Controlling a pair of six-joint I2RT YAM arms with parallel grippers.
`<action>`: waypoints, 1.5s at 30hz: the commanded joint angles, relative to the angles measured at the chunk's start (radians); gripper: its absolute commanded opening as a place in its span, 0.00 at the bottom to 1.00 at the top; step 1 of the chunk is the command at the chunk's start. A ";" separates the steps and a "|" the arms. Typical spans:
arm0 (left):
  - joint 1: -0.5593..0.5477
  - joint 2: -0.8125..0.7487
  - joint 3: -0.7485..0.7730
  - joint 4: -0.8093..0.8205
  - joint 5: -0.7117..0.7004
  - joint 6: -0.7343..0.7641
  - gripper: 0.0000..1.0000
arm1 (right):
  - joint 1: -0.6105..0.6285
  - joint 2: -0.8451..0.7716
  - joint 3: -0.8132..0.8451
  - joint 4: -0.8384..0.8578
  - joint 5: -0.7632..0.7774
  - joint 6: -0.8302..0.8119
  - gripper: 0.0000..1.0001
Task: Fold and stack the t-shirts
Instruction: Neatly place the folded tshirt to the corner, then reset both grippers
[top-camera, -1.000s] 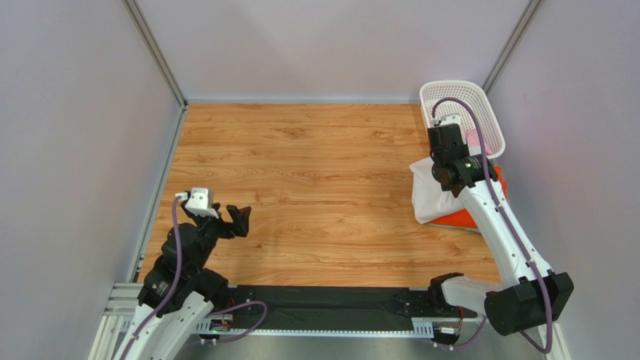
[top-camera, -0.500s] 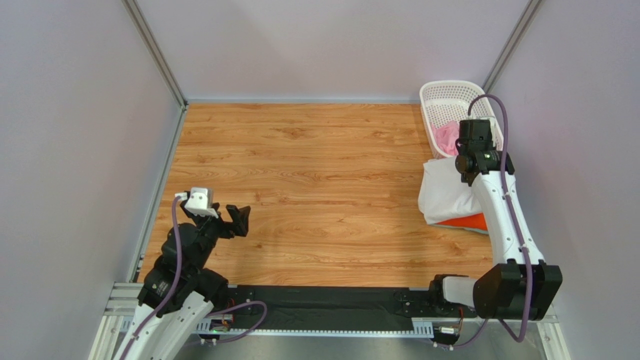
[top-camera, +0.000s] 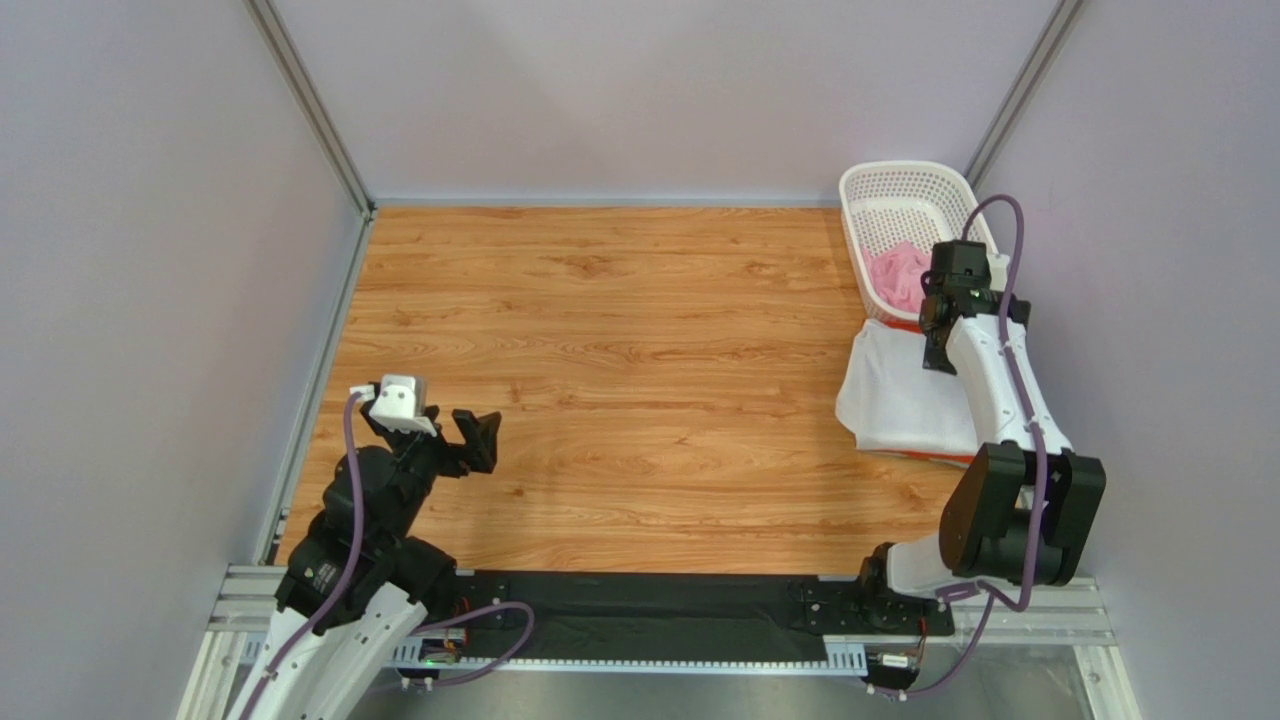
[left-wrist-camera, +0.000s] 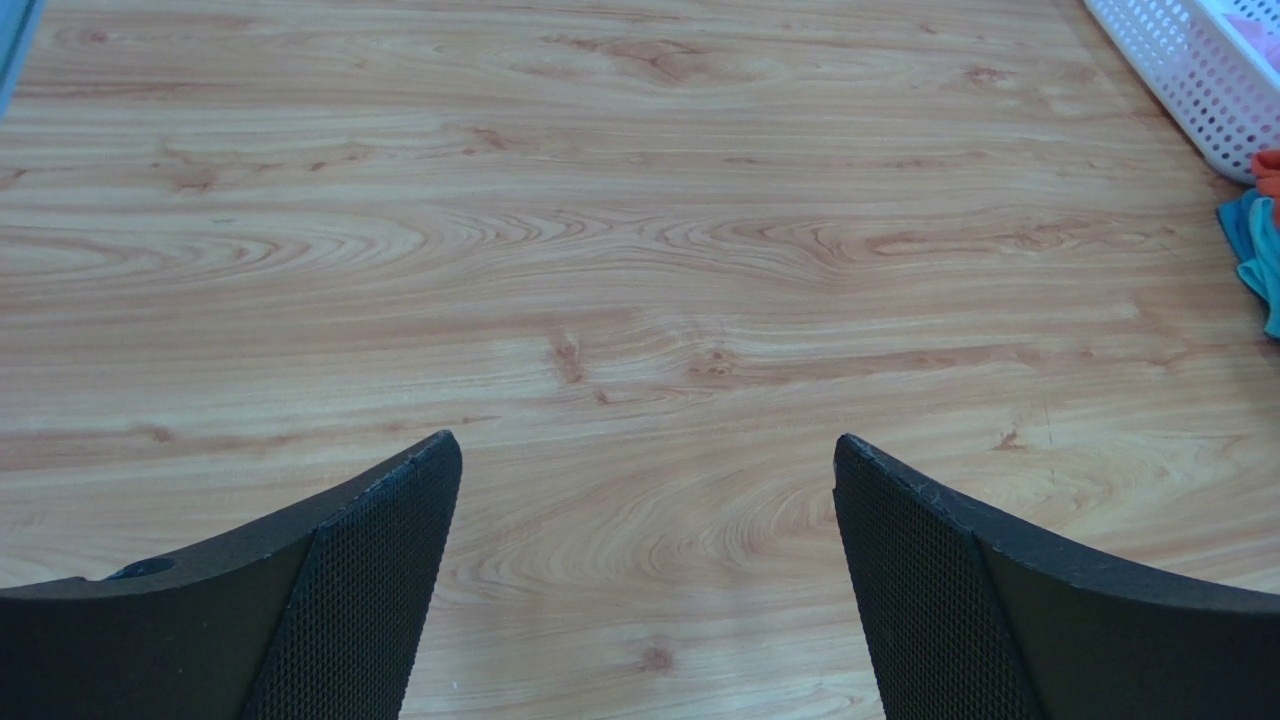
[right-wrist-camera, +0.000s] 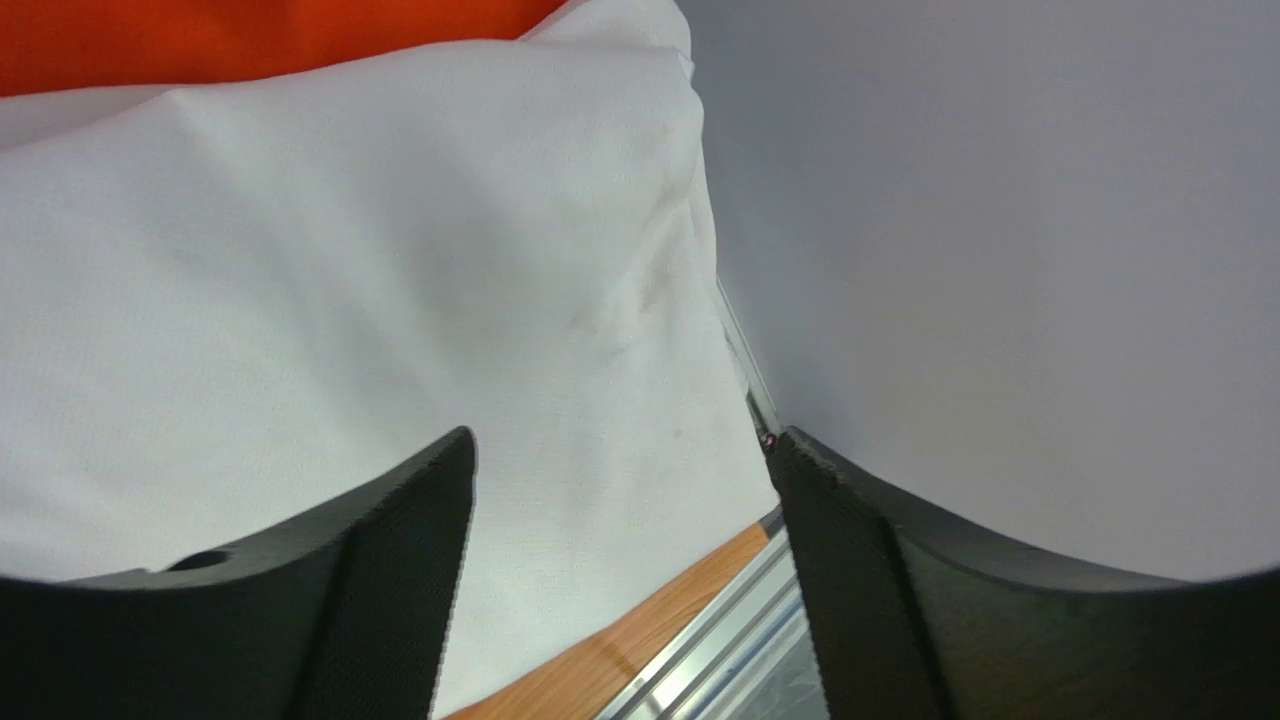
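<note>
Since a second ago the right arm has swung back toward the right wall, uncovering the pale pink t-shirt (top-camera: 899, 273) bunched in the white basket (top-camera: 902, 180). Its right gripper (right-wrist-camera: 619, 578) hangs over the white t-shirt (top-camera: 899, 402), jaws apart and holding nothing. That shirt lies folded flat and softly creased at the table's (top-camera: 631, 345) right edge, just in front of the basket, covering the orange t-shirt (right-wrist-camera: 226, 38) (only a strip shows). Four shirts, one of each colour; one basket. The left gripper (left-wrist-camera: 643, 585) hovers with jaws spread wide over bare wood, well apart from them.
</note>
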 joint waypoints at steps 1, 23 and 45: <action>0.002 0.000 -0.002 0.010 -0.001 0.005 1.00 | -0.026 0.010 0.015 0.035 0.040 0.074 0.82; 0.002 0.197 0.164 -0.092 -0.014 -0.111 1.00 | -0.026 -0.586 -0.286 0.288 -0.751 0.358 1.00; 0.002 0.373 0.325 -0.234 -0.107 -0.220 1.00 | -0.026 -0.704 -0.431 0.357 -1.023 0.321 1.00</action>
